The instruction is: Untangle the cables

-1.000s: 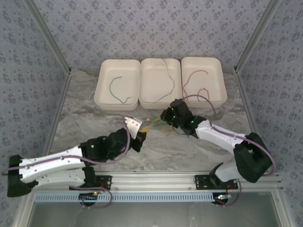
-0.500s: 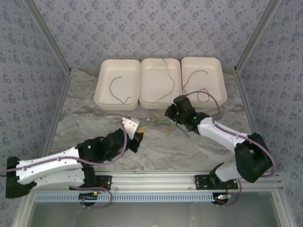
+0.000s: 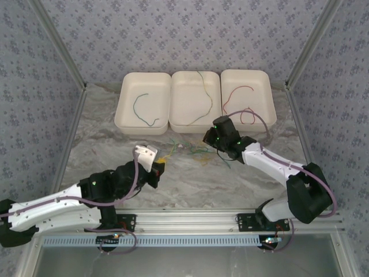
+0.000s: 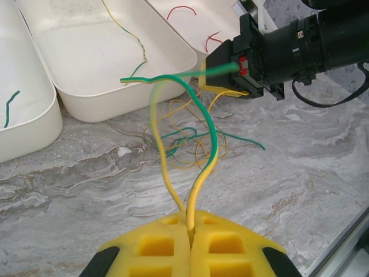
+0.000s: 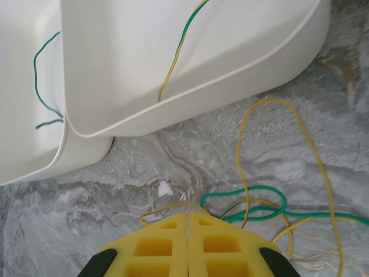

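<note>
**Cables: loose tangle mid-table, one strand pinched by the left gripper**

Cables (image 3: 190,149) lie in a knot on the table (image 3: 230,179), just off the near rim of the middle tray (image 3: 196,128), between the two grippers. One green-yellow cable (image 4: 209,130) rises out of the left gripper in a slack arch.

Risks:
- Pulling the arms apart could cinch the thin yellow and green loops under the arch instead of freeing them.
- The whole clump could drag along toward the near edge.
- The strand is thread-thin, so it may slip out of the pads under tension.
- The right gripper sits close to the tray rim, so a nudge is possible.

Left gripper (image 4: 190,231): jaws pressed together, green-yellow cable coming out of the seam between the pads. Right gripper (image 3: 209,138): jaws also closed, but not on that same strand. One free end of the strand is blurred in the left wrist view.
</note>
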Action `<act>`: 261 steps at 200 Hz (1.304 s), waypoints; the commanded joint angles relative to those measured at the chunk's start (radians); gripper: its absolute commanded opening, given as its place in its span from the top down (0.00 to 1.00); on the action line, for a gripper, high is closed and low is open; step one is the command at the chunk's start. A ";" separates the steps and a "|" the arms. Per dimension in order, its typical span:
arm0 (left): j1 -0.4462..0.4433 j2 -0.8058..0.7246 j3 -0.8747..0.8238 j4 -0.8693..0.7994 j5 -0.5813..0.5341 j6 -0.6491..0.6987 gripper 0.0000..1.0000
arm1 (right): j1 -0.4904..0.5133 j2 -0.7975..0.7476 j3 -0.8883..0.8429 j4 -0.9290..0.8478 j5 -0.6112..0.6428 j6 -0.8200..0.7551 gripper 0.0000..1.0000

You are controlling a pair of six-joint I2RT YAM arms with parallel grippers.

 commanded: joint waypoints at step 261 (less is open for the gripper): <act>0.172 0.135 -0.002 0.255 0.255 -0.282 1.00 | 0.362 -0.184 0.085 -0.158 0.269 -0.079 0.30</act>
